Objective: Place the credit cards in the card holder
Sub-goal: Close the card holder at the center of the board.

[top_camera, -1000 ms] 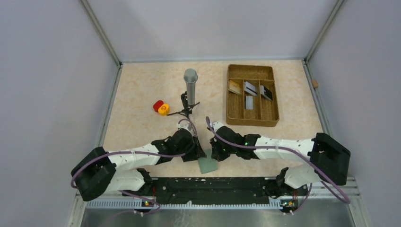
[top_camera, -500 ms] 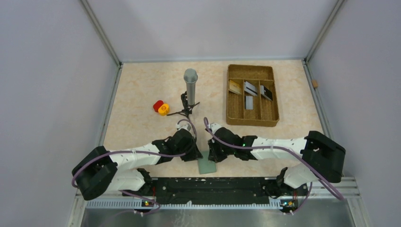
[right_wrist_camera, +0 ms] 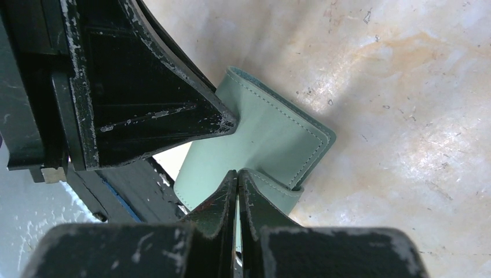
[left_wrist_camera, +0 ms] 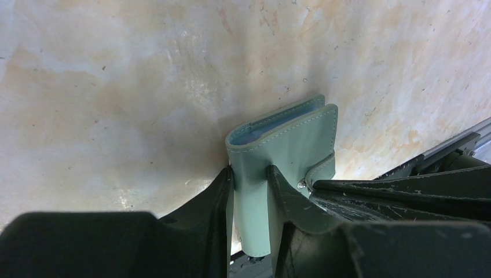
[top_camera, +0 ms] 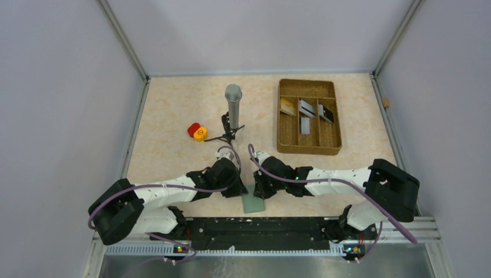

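Note:
The grey-green card holder point(top_camera: 253, 202) is folded shut near the table's front edge, between both grippers. My left gripper point(left_wrist_camera: 250, 180) is shut on the card holder point(left_wrist_camera: 284, 145), one finger on each face. My right gripper point(right_wrist_camera: 238, 174) is shut on its small closing tab point(right_wrist_camera: 272, 191), pinching the thin strip; the wallet body point(right_wrist_camera: 272, 139) lies beyond it. The credit cards point(top_camera: 307, 110), tan-gold, silvery grey and black, stand in the brown tray point(top_camera: 308, 147) at the back right.
A grey microphone on a small black tripod point(top_camera: 233, 110) stands mid-table. A red and yellow pair of small round objects point(top_camera: 197, 131) lies to its left. The black front rail point(top_camera: 260, 226) runs just below the wallet.
My right arm has shifted slightly left toward the wallet over the last second. The left arm and the wallet stay about where they were.

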`<state>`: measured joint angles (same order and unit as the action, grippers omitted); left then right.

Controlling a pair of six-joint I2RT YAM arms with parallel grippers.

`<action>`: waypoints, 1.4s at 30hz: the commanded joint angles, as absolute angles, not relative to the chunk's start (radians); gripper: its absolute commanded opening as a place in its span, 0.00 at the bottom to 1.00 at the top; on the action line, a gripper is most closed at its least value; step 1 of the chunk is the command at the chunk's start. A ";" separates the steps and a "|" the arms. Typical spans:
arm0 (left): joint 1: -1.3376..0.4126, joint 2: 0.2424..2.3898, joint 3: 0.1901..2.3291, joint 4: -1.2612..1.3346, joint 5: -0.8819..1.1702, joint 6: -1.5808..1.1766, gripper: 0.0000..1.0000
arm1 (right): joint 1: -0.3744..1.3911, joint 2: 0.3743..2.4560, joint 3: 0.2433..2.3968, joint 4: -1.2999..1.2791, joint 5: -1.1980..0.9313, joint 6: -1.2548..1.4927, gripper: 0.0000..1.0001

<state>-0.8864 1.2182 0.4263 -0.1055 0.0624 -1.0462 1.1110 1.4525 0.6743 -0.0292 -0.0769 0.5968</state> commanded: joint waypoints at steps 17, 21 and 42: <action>-0.893 1.254 0.393 -0.207 -0.028 -1.026 0.28 | 1.138 1.467 0.639 0.041 -0.073 0.623 0.00; -0.893 1.256 0.393 -0.207 -0.030 -1.027 0.28 | 1.146 1.461 0.622 0.046 -0.061 0.640 0.00; -0.893 1.249 0.391 -0.233 -0.046 -1.042 0.28 | 1.169 1.406 0.441 0.144 -0.005 0.780 0.00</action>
